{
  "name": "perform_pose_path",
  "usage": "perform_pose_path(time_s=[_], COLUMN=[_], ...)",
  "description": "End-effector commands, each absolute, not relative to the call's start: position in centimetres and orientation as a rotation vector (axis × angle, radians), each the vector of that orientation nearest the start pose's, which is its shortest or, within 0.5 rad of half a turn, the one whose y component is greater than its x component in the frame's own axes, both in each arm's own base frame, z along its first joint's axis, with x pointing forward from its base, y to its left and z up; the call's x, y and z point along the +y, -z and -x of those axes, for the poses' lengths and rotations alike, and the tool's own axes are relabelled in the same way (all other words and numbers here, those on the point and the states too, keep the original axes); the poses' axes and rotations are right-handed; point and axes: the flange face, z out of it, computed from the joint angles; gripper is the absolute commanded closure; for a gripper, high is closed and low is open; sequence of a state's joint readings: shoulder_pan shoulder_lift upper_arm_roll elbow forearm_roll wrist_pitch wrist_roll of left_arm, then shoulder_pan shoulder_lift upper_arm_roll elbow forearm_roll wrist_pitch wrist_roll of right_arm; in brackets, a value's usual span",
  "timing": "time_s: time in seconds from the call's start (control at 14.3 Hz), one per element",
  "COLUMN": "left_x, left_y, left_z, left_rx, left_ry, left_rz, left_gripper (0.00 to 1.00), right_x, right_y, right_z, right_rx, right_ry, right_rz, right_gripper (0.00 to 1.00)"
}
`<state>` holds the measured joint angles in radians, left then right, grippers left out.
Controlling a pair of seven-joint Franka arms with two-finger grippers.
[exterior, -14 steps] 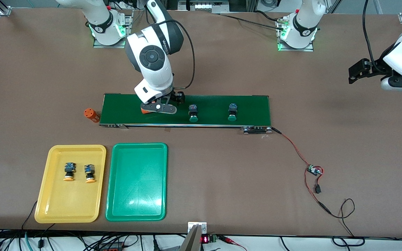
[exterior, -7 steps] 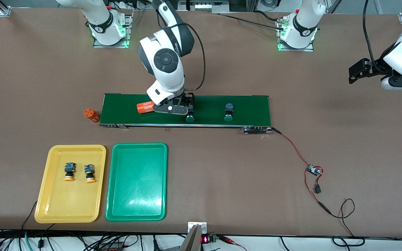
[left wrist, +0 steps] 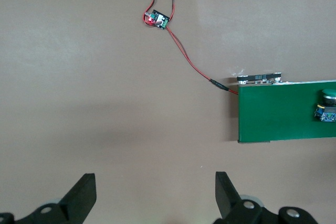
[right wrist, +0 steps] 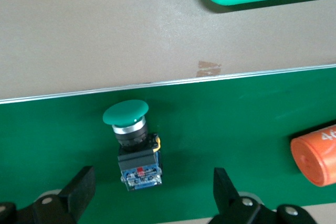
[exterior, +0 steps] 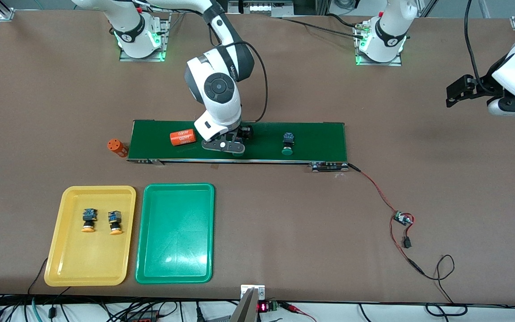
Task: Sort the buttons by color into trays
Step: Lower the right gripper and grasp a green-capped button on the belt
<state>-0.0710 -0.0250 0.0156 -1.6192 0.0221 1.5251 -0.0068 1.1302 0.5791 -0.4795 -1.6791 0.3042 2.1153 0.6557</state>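
My right gripper hangs open low over the dark-green belt. In the right wrist view a green-capped button lies on its side on the belt between the fingers of the right gripper, which do not touch it. A second green button lies on the belt toward the left arm's end. Two yellow-orange buttons lie in the yellow tray. Beside it, the green tray holds nothing. My left gripper waits open above bare table.
An orange cylinder lies on the belt beside the right gripper, toward the right arm's end. Another orange cylinder stands on the table just off that end of the belt. A red-and-black wire with a small board trails from the belt's other end.
The right gripper moved along the belt toward the left arm's end and now stands over a green button. The belt carried both green buttons and the orange cylinder toward the right arm's end.
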Motion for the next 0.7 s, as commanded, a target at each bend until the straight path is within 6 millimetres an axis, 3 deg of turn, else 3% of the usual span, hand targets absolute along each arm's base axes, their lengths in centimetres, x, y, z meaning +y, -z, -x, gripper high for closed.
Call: perform_pose_path(time_s=[0.0, 0.21, 0.35, 0.42, 0.49, 0.63], left_x=[-2.3, -1.9, -1.7, -2.0, -2.2, -2.5], left_y=[-61.5, -61.4, -61.0, -61.0, -61.1, -61.1], left_z=[-53.8, -53.9, -54.2, -54.1, -54.1, -54.1], left_rx=[0.093, 0.082, 0.074, 0.084, 0.089, 0.098], left_ry=[-0.122, -0.120, -0.127, -0.130, -0.130, -0.127], left_rz=[3.131, 3.132, 3.132, 3.131, 3.131, 3.130], left_gripper=[0.00, 0.00, 0.00, 0.00, 0.00, 0.00], right_x=[44.6, 44.0, 43.9, 43.7, 43.7, 43.5], right_y=[-27.2, -24.8, -24.2, -24.2, -24.3, -24.5], right_z=[-50.6, -50.9, -51.0, -51.1, -51.1, -51.2], right_rx=[0.142, 0.080, 0.081, 0.080, 0.091, 0.096], right_ry=[-0.072, -0.081, -0.086, -0.086, -0.090, -0.093], right_rz=[3.181, 3.212, 3.218, 3.220, 3.219, 3.216], right_gripper=[0.00, 0.00, 0.02, 0.18, 0.60, 0.80])
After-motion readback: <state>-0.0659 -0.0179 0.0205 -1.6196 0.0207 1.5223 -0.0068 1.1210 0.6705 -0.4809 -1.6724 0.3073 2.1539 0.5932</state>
